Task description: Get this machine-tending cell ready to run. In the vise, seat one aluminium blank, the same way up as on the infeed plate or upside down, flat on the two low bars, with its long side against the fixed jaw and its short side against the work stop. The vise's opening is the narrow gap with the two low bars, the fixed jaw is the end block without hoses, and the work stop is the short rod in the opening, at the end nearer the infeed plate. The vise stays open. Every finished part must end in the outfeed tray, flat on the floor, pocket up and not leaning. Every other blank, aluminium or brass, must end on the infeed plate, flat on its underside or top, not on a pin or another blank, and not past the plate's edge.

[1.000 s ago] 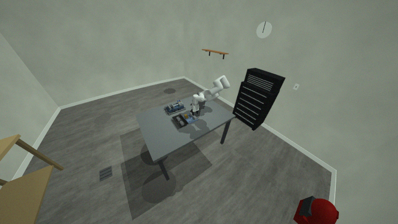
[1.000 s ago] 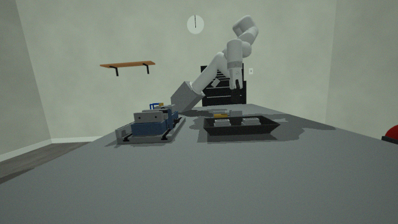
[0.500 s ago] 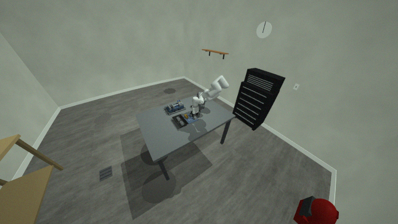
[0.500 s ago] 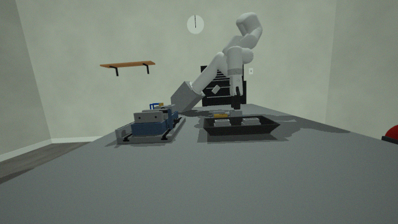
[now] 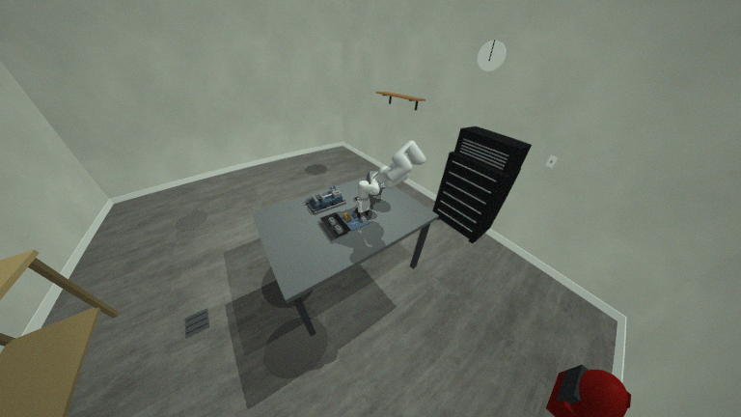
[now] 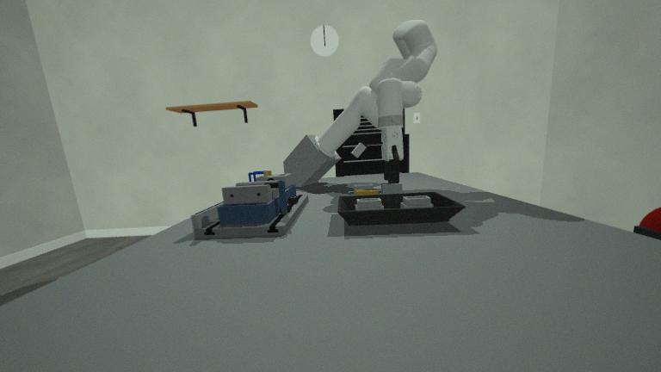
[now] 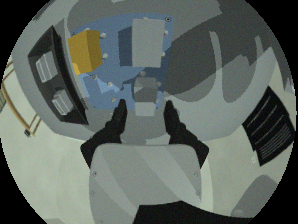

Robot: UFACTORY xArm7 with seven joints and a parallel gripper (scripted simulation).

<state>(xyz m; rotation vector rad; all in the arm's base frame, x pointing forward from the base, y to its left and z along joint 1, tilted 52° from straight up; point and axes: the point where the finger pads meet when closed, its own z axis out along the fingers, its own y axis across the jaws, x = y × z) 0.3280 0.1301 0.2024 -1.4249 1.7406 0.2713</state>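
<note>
My gripper (image 5: 363, 213) (image 6: 392, 179) (image 7: 145, 106) is open, pointing down, its fingers either side of the near end of a grey aluminium blank (image 6: 392, 188) (image 7: 145, 90), with gaps at both sides. That blank is on the blue infeed plate (image 5: 358, 226) (image 7: 112, 29). A second aluminium blank (image 7: 147, 42) lies farther up the plate in the wrist view. A brass blank (image 5: 346, 216) (image 6: 366, 191) (image 7: 85, 51) is on the tray side. The black outfeed tray (image 6: 397, 216) (image 7: 70, 80) holds two finished parts (image 6: 368, 202) (image 6: 416, 201). The vise (image 5: 325, 198) (image 6: 247, 213) opening is not clearly visible.
Small pins (image 7: 103, 35) stand on the infeed plate around the blanks. The tray adjoins the plate. The vise stands across the grey table (image 5: 311, 254) (image 6: 323, 295), with blue hoses (image 6: 251, 176) at its far end. A black cabinet (image 5: 474, 181) stands beyond the table.
</note>
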